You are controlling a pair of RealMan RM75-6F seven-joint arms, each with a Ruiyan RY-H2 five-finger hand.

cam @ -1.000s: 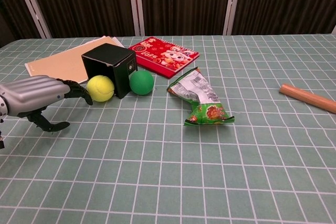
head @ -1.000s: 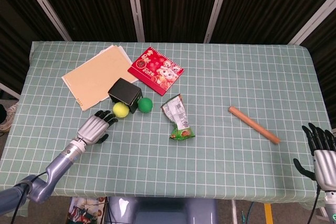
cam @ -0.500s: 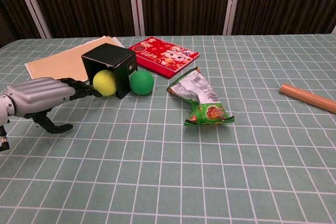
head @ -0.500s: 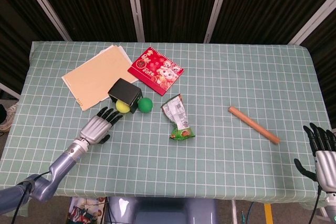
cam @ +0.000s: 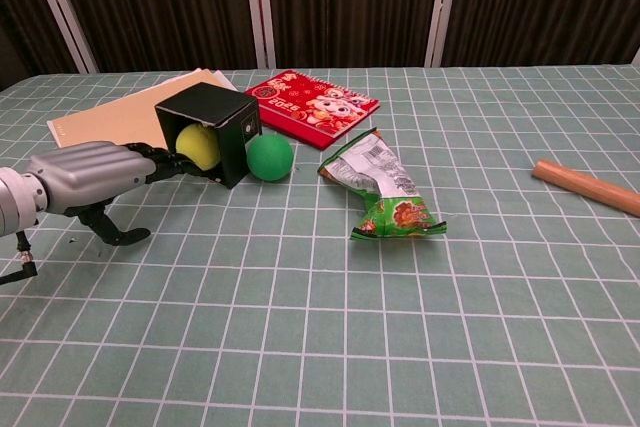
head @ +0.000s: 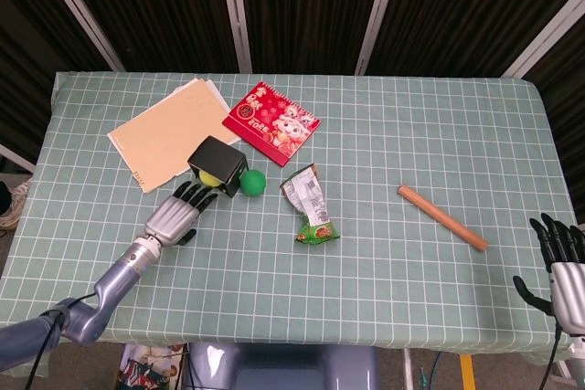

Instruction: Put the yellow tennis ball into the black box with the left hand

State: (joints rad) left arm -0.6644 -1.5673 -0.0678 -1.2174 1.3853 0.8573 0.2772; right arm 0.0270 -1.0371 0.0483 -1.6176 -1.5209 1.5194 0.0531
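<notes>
Yellow tennis ball (cam: 198,146) (inside black box (cam: 222,117))

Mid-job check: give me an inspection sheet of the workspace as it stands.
Surface: table under a green checked cloth.
Job's things: yellow tennis ball sits in the mouth of the black box, which lies on its side.
Clutter: green ball, snack bag, red calendar, tan folder, wooden stick.
Hands: left hand extended, fingers at the yellow tennis ball; right hand open at the table's edge.
Cables: thin wire under the left wrist.
Surroundings: dark curtains.
</notes>
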